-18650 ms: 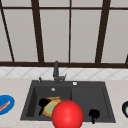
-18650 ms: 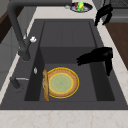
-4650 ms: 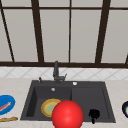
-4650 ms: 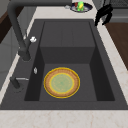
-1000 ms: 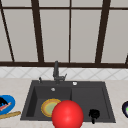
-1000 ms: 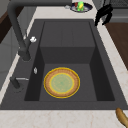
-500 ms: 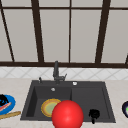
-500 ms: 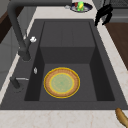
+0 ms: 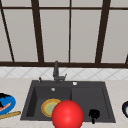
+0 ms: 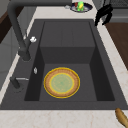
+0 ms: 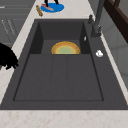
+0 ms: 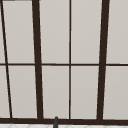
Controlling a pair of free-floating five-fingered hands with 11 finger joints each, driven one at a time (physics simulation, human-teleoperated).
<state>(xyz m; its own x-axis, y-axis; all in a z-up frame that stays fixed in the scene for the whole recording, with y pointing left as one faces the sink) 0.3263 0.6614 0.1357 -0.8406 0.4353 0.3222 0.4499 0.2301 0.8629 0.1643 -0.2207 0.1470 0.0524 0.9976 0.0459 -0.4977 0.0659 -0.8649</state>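
My left hand (image 9: 3, 99) hovers at the picture's left edge over a blue plate (image 9: 7, 105) that holds a red strip; the right side view has this hand (image 11: 50, 2) at the top above the blue plate (image 11: 53, 7). My right hand (image 9: 94, 114) hangs idle by the sink's front right rim, with fingers relaxed and pointing down, holding nothing. It shows as the hand (image 10: 103, 13) near a dark plate (image 10: 80, 6) and as the hand (image 11: 7, 58) at the left. A yellow plate (image 9: 50, 107) lies flat in the left basin.
A large red ball (image 9: 67, 115) fills the front of the picture before the dark sink (image 9: 87, 96). The black faucet (image 9: 56, 72) stands behind the basin. A wooden stick (image 9: 9, 115) lies beside the blue plate. A dark plate (image 9: 125, 109) with green food sits at the right.
Since 18.6 s ago my left hand has left the space above the sink. My left hand has come in over the blue plate. The last second shows a slight movement of my left hand.
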